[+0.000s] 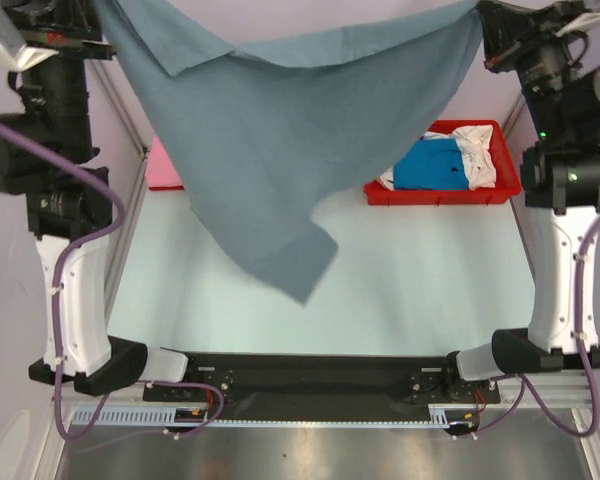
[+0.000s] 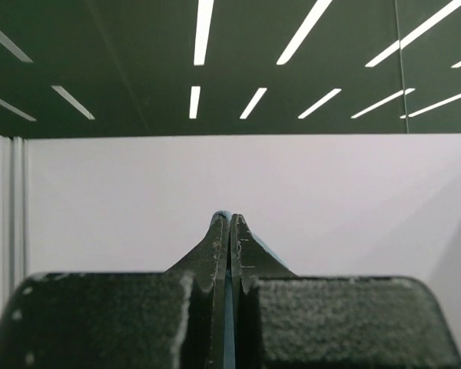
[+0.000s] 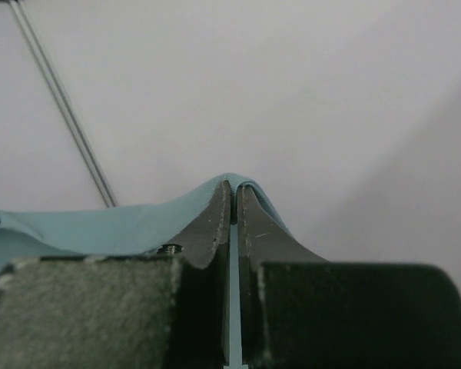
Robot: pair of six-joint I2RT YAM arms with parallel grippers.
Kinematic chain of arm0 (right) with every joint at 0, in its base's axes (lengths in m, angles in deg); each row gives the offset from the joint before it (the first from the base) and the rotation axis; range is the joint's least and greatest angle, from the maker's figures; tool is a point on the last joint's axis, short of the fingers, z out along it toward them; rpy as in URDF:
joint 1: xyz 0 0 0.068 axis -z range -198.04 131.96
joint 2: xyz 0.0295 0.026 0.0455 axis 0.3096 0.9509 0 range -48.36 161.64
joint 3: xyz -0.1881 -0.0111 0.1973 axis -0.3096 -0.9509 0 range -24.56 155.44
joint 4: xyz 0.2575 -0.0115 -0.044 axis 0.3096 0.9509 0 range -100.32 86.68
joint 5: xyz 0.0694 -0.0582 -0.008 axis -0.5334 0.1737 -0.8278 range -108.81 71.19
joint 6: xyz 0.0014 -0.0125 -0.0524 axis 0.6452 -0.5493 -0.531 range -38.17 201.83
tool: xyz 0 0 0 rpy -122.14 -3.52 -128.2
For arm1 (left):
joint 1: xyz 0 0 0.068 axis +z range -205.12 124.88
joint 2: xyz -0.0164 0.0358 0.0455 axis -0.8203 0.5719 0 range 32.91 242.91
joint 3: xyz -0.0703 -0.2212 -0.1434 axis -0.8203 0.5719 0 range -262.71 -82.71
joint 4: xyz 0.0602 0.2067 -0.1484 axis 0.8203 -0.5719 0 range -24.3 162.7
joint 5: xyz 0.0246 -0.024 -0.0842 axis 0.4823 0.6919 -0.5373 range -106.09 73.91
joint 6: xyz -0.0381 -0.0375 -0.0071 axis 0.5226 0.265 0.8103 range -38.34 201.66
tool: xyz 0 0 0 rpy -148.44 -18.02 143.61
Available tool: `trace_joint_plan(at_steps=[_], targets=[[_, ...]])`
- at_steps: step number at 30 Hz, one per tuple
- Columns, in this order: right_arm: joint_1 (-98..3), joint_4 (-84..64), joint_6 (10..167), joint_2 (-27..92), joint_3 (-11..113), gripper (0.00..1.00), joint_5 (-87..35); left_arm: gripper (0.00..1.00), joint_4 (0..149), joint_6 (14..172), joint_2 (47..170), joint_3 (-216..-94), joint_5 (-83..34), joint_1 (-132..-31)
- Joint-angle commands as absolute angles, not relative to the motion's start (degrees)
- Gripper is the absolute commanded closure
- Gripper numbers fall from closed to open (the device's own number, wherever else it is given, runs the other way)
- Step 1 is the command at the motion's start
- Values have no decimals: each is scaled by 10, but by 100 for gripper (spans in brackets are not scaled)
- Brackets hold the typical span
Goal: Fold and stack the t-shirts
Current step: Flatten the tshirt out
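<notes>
My left tool (image 2: pixel 230 229) and right tool (image 3: pixel 232 200) each pinch a top edge of the slate grey t-shirt (image 1: pixel 270 140), spread high over the tabletop's (image 1: pixel 400 290) far edge; plain, creased cloth, one corner drooping toward the middle.

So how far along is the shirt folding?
Possibly done: a pink shirt lies at the left, mostly hidden. In hand: the grey shirt hangs unfolded, pinched by the left gripper and right gripper. Left: folding it, plus the blue shirt and white shirt crumpled in the red tray.
</notes>
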State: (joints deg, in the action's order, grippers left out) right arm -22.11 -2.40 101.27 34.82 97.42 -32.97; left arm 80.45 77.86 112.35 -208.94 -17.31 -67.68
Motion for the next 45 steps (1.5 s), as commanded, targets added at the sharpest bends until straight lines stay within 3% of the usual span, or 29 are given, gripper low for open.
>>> trace_joint_plan(at_steps=[1,12,17,24,36,40,45], targets=[[-228,-59,1003,273,982,100,-323,100,847,751,1060,-2104,-164,-673],[-224,22,1062,93,916,100,-350,100,797,694,854,-2025,-140,-710],[-188,37,1105,46,889,100,-375,100,789,700,844,-2016,-137,-720],[-185,-24,1111,36,736,100,-346,100,777,720,899,-1950,-136,-720],[-187,-237,1085,95,271,100,-322,100,944,738,980,-1501,-70,-696],[-186,-303,1078,174,196,100,-311,100,997,761,1071,-1399,-79,-676],[-159,-322,1057,297,218,100,-330,100,998,812,1222,-1427,-92,-647]])
